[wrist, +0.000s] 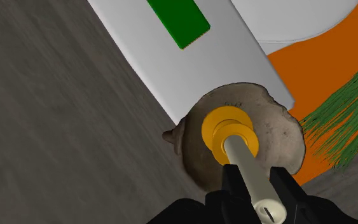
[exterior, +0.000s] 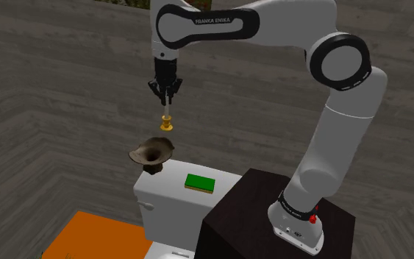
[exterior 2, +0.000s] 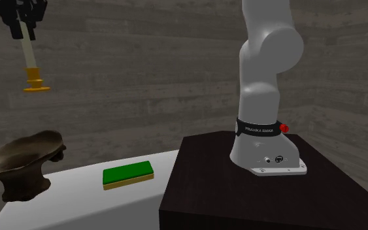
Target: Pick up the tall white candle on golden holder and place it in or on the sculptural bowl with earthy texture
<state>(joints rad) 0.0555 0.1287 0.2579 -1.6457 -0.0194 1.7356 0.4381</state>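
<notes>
One black two-finger gripper (exterior: 168,97) clamps tall cream candle on golden holder (exterior: 167,118), hanging above brown rough-textured sculptural bowl (exterior: 148,152), not touching.

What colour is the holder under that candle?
The holder is golden orange, clearest in the wrist view.

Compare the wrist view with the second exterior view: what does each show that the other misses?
Wrist view, not the second exterior: an orange flat surface and green grass-like fronds near the bowl. Second exterior, not the wrist: the white arm's base standing on the dark box stand. Both: the black pincer shut on the tall pale candle on its golden holder, hanging above the brown rough sculptural bowl, and the green rectangular pad on the white flat top.
</notes>
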